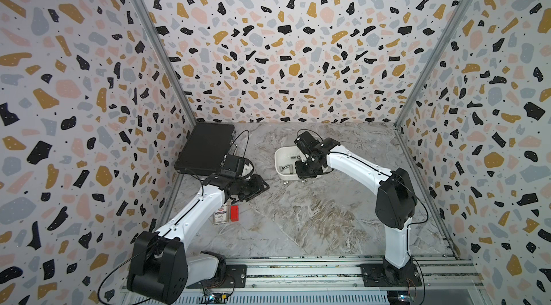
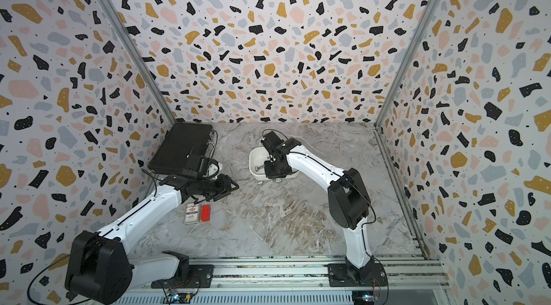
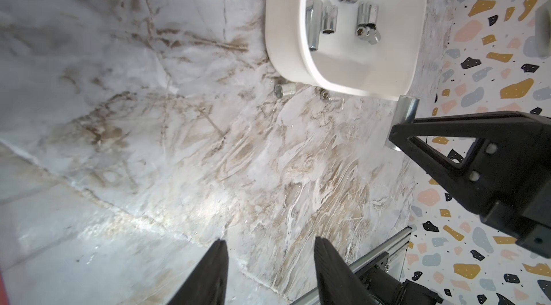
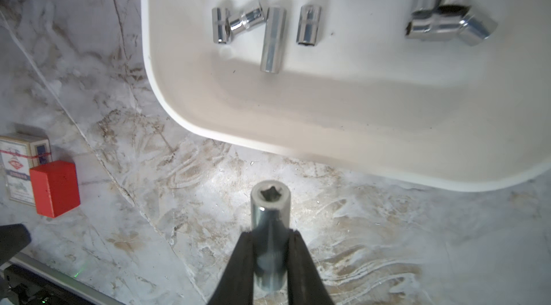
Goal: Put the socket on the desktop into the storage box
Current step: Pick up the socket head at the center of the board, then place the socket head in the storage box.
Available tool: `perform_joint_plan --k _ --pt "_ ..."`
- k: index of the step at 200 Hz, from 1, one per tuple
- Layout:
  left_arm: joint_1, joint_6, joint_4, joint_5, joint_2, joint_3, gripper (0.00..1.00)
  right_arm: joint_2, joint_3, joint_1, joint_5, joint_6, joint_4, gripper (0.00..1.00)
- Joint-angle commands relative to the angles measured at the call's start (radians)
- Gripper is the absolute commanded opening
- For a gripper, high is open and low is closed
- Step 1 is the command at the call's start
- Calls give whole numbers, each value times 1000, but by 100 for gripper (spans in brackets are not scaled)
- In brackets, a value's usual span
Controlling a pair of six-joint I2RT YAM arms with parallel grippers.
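My right gripper is shut on a long chrome socket, held open end forward above the desktop, just outside the near wall of the white storage box. Several chrome sockets lie inside the box. In the left wrist view the held socket sticks out past the right gripper's black fingers beside the storage box. Two small sockets lie on the desktop against the box's near wall, in both top views too. My left gripper hovers open over bare marble.
A flat black case lies at the back left, close behind the left wrist. A red block and a small card box sit under the left forearm. Terrazzo walls close three sides; the metal rail runs along the front.
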Motion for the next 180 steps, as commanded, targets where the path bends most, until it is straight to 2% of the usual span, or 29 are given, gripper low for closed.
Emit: perform_joint_plan --k 1,78,131,180 --pt "6 -8 34 14 14 54 51 2 81 -27 18 -25 -49 18" --pt "6 -1 52 20 83 115 51 191 302 -123 29 -35 -124 18" --pt "7 -4 71 26 105 112 51 270 373 -173 57 -44 -147 18" --pt "6 -3 79 26 111 98 51 325 443 -209 135 -90 -205 18"
